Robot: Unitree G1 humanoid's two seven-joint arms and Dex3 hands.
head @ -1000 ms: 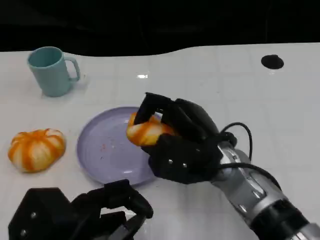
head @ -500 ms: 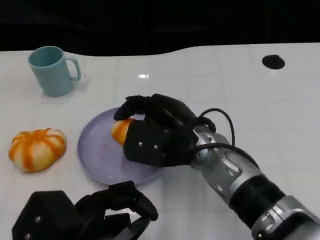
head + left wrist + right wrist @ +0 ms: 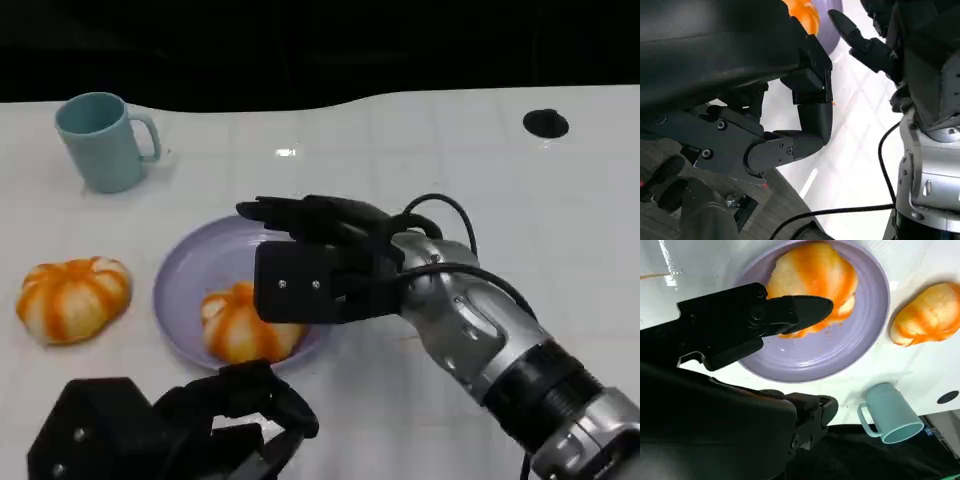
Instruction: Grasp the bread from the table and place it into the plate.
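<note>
With bread [image 3: 243,325] lying in plate [image 3: 185,285], right hand [image 3: 315,268] hovers empty.

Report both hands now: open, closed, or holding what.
Right hand: open, fingers spread above the plate; bread lies released on it.
Left hand: fingers curled in, holding nothing.

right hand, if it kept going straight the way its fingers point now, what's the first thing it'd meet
Probably nothing close. The black right hand hovers open over the round lavender plate, fingers pointing across its far rim. Past that lies bare white table, then the teal mug, though height and depth are unclear.
</note>
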